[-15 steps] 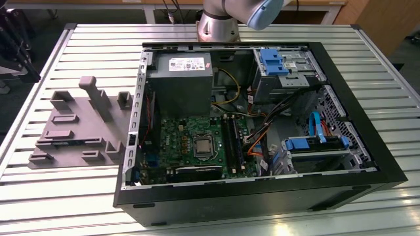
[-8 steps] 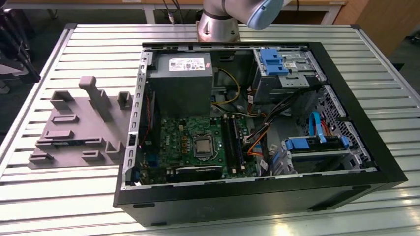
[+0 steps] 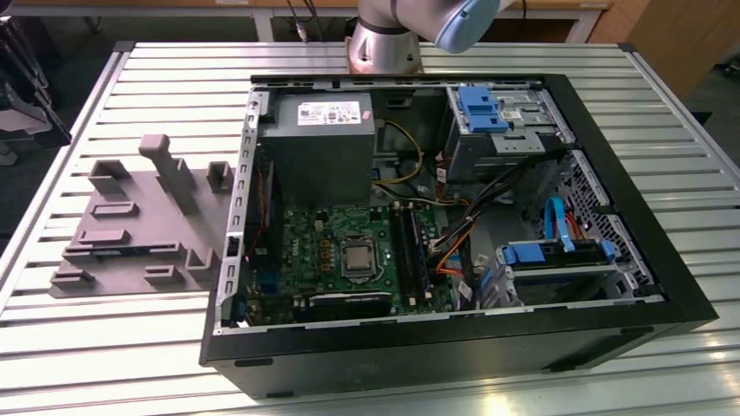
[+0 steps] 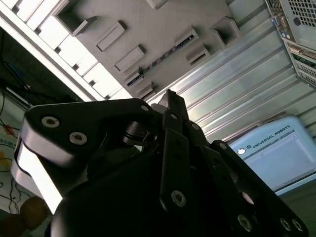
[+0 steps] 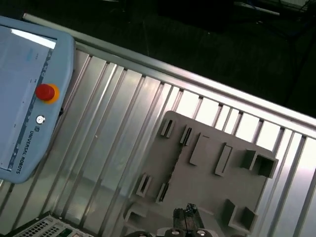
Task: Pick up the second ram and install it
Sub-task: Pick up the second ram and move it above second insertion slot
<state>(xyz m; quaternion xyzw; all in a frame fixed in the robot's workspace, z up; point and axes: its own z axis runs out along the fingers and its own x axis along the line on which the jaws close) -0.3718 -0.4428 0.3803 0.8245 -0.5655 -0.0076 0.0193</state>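
The tool (image 4: 170, 97) hangs high over the grey fixture (image 3: 151, 238), which lies on the table (image 3: 116, 347) near its edge at the exterior view's left. In both wrist views the tool (image 5: 185, 214) points down at the fixture (image 5: 207, 182), with its fingers drawn together to one narrow tip. Nothing can be made out between them.

The ram (image 5: 174, 164) seems to be the thin dark strip standing on edge in a groove near the middle of the fixture (image 4: 148, 24), between the short block slots. In the second wrist view the ram (image 4: 165, 57) shows as a fine dotted line, well apart from the tool tip.

The open case (image 3: 463, 342) fills the middle of the table and reaches toward the edge at the exterior view's right, with the green motherboard (image 3: 312, 251) lying flat inside. A pendant (image 5: 29, 94) lies on the slats near the case.
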